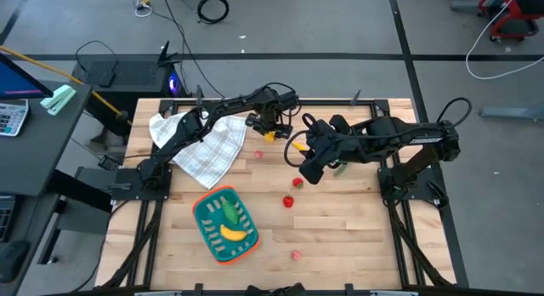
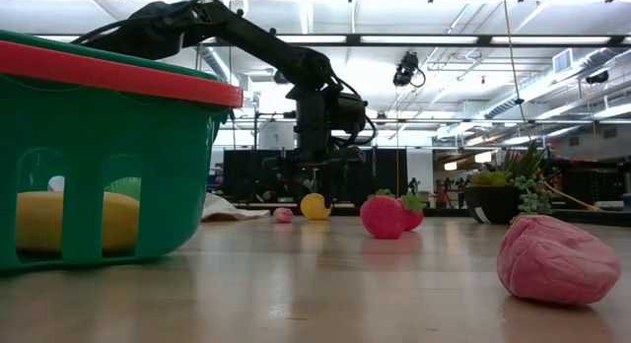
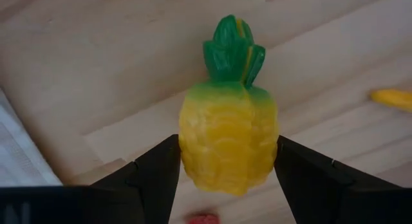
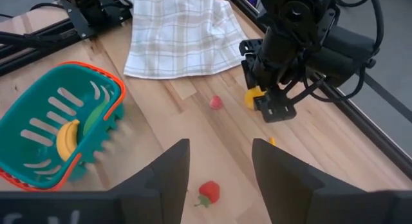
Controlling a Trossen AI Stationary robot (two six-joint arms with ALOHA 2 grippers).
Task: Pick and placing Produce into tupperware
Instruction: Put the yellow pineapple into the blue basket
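Left gripper [image 1: 270, 131] is clamping a small yellow toy pineapple [image 3: 228, 137] at the far middle of the table [image 1: 357, 236].

The pineapple is sitting between the left gripper's two dark fingers [image 3: 158, 169], which are pressing on both of its sides, its green crown pointing away from the wrist; in the low view it is showing as a yellow ball low over the wood. The white checked cloth [image 1: 208, 147] is lying just left of it. The right gripper [image 1: 310, 170] is hovering with its fingers spread apart and holding nothing, right of centre, above a red strawberry [image 1: 298, 183]. The teal tupperware [image 1: 206, 230] is standing near the front left, holding a banana [image 1: 239, 235] and a green vegetable [image 1: 229, 213]. More red pieces are lying loose on the wood.
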